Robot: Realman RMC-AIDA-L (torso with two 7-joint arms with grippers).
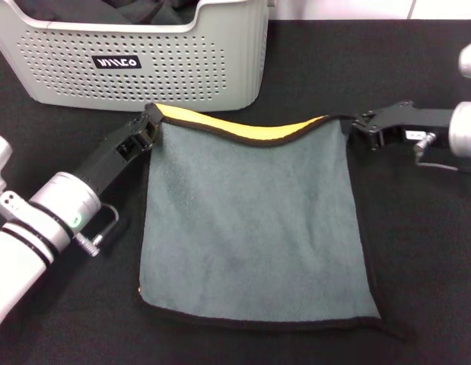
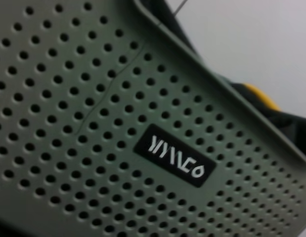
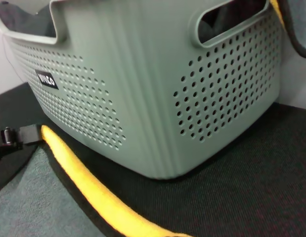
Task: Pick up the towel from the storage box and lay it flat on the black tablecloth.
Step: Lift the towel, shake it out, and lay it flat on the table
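Towel (image 1: 254, 228) judged soft, limp, light; best held by its corners. Left gripper (image 1: 149, 124) and right gripper (image 1: 355, 124) were clamped on far corners.

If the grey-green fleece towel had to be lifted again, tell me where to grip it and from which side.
Grip the grey-green fleece towel at its two far corners, by the perforated grey-green plastic storage box. That edge curls up showing orange-yellow, so it can be pinched from the outer sides. The left claw and right claw sit at those corners; the rest lies flat on the black tablecloth.
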